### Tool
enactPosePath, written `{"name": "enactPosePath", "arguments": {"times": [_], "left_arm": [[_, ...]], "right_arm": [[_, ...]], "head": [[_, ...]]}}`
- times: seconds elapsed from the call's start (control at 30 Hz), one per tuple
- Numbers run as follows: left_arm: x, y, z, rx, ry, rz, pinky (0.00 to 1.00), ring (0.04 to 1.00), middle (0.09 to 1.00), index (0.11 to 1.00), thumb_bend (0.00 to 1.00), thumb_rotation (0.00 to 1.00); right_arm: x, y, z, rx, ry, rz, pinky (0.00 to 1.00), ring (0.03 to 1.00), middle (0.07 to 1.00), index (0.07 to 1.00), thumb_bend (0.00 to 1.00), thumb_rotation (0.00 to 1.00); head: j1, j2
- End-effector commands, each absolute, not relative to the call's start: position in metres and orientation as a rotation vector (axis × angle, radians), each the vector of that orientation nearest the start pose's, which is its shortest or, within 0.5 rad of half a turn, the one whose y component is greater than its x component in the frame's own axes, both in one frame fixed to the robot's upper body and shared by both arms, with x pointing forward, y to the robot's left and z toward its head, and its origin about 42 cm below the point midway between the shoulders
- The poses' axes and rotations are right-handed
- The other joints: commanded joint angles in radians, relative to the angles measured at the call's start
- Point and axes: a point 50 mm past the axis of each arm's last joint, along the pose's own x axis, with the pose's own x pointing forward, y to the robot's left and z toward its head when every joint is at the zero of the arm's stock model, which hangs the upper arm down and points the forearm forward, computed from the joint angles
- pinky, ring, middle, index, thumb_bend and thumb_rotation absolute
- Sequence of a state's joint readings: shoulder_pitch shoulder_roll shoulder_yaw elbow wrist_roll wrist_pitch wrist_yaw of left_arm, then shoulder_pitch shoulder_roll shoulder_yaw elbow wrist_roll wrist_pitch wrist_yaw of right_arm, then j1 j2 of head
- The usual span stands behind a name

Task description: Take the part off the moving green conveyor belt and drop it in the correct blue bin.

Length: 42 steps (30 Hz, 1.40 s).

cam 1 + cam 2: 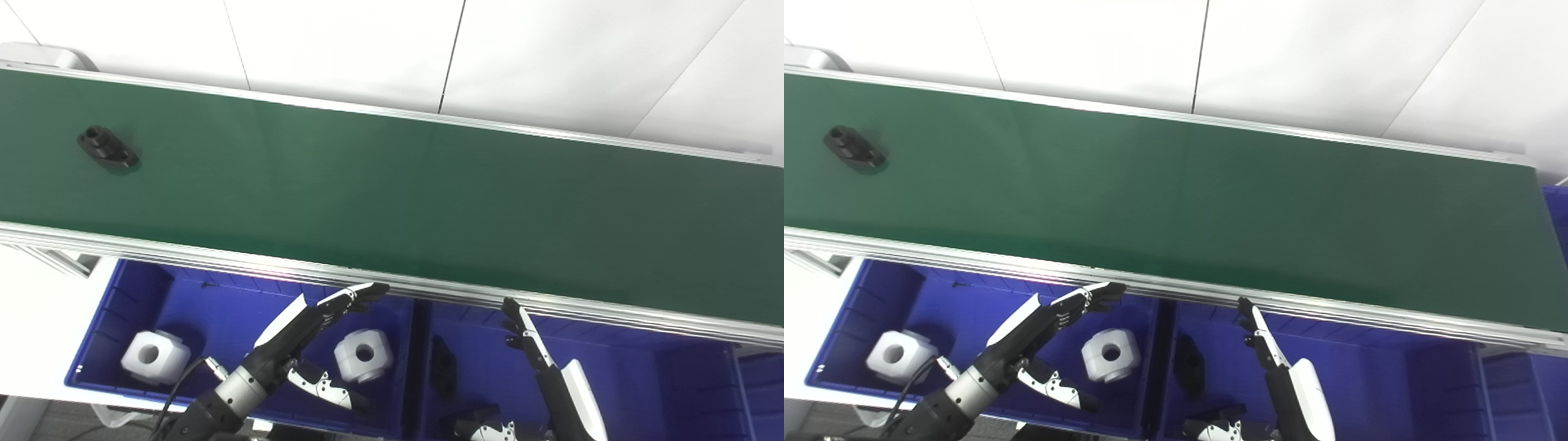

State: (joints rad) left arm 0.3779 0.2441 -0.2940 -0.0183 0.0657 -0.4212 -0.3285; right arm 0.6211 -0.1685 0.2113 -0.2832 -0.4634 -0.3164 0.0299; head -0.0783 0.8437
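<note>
A black part [108,147], flat and oval-flanged with a raised collar, rides the far-left stretch of the matte green conveyor belt [392,196], well apart from both hands. Below the belt's ribbed aluminium rail, the left blue bin [138,288] holds two chunky white blocks [155,357] with round bores. The left hand [309,327] hovers over this bin, fingers wide and holding nothing. The right blue bin [643,361] already contains a black part [442,366] of like shape, so it seems the correct one. The right hand [539,352] stands edge-on, fingers straight and apart, empty. Best to wait, meet the part ahead of its travel, and pinch across the narrow flange.
</note>
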Motion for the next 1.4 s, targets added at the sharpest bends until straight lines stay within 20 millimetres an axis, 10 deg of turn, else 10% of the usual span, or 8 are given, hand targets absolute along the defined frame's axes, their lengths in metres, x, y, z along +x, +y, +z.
{"name": "enactPosePath", "arguments": {"times": [0.0, 1.37], "left_arm": [[0.1272, 0.2093, 0.0484, 0.187, -0.063, -0.608, 0.85, 0.888, 0.9, 0.866, 0.9, 0.15], [0.1183, 0.2104, 0.0524, 0.23, -0.054, -0.604, 0.88, 0.901, 0.907, 0.877, 0.88, 0.15]], "right_arm": [[0.0679, -0.2119, 0.0849, -0.502, 0.008, 0.269, 0.81, 0.9, 0.95, 0.981, 0.84, 0.27], [0.062, -0.2132, 0.0824, -0.511, 0.004, 0.263, 0.81, 0.896, 0.944, 0.97, 0.83, 0.26]], "head": [[0.002, 0.001], [0.06, -0.01]]}}
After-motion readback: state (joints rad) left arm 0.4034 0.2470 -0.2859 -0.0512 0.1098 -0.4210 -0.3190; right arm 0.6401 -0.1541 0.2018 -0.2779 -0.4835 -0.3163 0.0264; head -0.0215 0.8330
